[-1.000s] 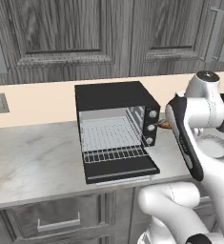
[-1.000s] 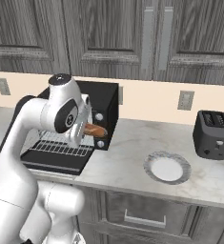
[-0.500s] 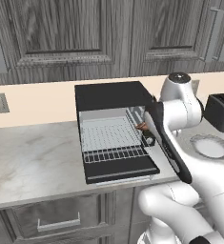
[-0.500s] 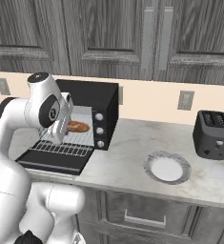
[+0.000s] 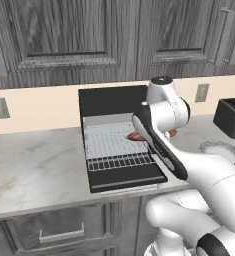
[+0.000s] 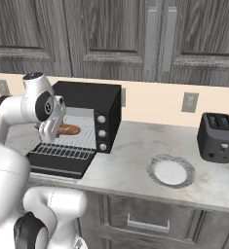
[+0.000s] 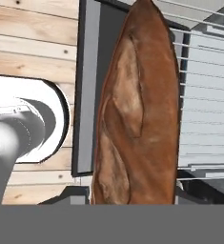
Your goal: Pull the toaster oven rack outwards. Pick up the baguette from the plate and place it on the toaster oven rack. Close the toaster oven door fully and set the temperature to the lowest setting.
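A: Here's the baguette, huge in the middle of the hand view, running bottom to top, the claw clenched on it low in the frame

B: In the right base view it's left of centre, baguette over the toaster oven rack, which is pulled out above the toaster oven door, lying open and flat

A: And the toaster oven sits centre of the left base view, on the tabletop

B: Plate lower right of centre, bare, well apart from the oven
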